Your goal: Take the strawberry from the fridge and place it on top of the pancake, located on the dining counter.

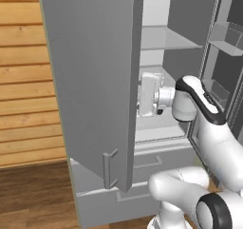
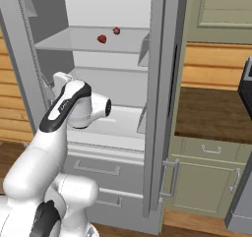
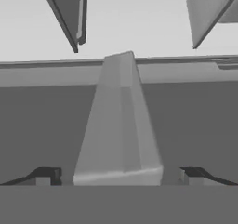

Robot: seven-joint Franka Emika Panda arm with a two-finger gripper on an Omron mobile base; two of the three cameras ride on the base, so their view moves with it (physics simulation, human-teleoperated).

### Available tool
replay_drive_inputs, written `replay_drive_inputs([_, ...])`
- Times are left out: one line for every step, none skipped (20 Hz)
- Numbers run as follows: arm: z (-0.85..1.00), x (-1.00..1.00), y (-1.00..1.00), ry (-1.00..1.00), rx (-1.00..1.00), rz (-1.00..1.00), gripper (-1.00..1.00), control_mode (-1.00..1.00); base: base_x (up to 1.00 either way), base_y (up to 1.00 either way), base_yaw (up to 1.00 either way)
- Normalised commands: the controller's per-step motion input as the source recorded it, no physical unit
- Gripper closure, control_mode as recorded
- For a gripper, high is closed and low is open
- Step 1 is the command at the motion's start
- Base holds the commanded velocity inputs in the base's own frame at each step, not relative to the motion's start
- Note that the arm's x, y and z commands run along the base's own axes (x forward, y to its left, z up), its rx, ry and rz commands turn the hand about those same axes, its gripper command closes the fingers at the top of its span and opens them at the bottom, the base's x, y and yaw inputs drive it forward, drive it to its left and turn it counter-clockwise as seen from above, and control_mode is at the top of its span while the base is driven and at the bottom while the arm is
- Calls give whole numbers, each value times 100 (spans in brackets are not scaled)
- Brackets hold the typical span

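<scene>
strawberry, small and red, lies on the upper pale shelf of the tall light-grey fridge, well above the white arm's gripper, whose jaws stand wide open and empty; raise the hand first.

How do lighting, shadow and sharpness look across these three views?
Left base view: flat even light, fridge door a uniform grey, no glare. Right base view: bright interior, two red items small but fairly crisp. Hand view: washed-out grey, soft edges, open tool fingertips dark.
</scene>
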Motion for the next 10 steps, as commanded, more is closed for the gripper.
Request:
replay_drive_inputs([0, 0, 46, -12, -3, 8, -100, -100, 0, 0, 0])
replay_drive_inputs([0, 0, 44, -13, -3, 7, -100, -100, 0, 0, 0])
replay_drive_inputs([0, 0, 42, -12, -3, 7, -100, -100, 0, 0, 0])
replay_drive_inputs([0, 0, 39, -12, -2, 7, -100, -100, 0, 0, 0])
replay_drive_inputs([0, -1, 39, -12, -2, 7, -100, -100, 0, 0, 0])
replay_drive_inputs([0, -12, 41, -11, -2, 7, -100, -100, 0, 0, 0])
replay_drive_inputs([0, -19, 43, -8, -3, 6, -100, -100, 0, 0, 0])
replay_drive_inputs([0, -28, 48, -6, -3, 6, -100, -100, 0, 0, 0])
replay_drive_inputs([0, -33, 51, -4, -4, 6, -100, -100, 0, 0, 0])
replay_drive_inputs([0, -39, 56, -2, -5, 7, -100, -100, 0, 0, 0])
